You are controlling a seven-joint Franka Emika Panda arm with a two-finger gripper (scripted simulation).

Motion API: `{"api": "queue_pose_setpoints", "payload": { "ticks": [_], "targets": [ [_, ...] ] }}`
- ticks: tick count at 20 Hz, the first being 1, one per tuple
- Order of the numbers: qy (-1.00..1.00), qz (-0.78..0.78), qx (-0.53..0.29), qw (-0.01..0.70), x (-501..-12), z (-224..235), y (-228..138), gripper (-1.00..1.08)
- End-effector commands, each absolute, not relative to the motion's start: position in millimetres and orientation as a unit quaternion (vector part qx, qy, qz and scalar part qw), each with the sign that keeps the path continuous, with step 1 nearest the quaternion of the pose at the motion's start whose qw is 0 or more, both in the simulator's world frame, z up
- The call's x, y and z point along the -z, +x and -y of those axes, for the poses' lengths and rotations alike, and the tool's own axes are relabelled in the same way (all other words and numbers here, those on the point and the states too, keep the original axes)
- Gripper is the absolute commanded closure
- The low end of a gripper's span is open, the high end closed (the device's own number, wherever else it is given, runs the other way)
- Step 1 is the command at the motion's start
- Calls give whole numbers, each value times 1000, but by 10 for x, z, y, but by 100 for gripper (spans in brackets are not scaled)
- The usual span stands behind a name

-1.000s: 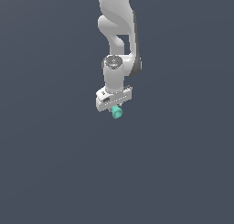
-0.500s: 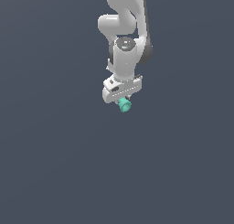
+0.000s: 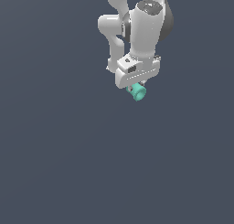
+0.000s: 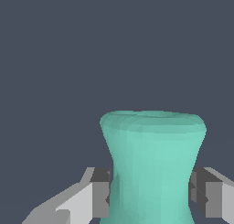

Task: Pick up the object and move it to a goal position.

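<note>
plain dark grey-blue floor [image 3: 59, 163], uniform surface

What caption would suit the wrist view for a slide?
Wrist view: the pincer is shut on the teal spool, its fingers pressing both sides of the narrow waist.

The object [image 3: 138, 92], a small teal-green spool with a narrow waist and flared rims, was held off the ground between the dark pads [image 4: 102, 191] of the white gripper [image 3: 136, 88], tilted so its hollow end faced down toward the exterior view's right.
</note>
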State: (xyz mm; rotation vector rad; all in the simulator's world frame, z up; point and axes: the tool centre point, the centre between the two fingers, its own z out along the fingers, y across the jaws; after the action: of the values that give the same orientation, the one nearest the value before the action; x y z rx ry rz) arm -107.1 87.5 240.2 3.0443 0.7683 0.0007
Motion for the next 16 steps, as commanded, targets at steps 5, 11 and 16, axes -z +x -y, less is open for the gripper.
{"api": "queue_pose_setpoints", "payload": {
  "ticks": [5,11,16],
  "targets": [
    [970,-245,0,1,-3039,-1263,-1030,108],
    [970,-245,0,0,-3519,-1554,-978,108],
    [970,-244,0,0,-3779,-1712,-940,108]
  ]
}}
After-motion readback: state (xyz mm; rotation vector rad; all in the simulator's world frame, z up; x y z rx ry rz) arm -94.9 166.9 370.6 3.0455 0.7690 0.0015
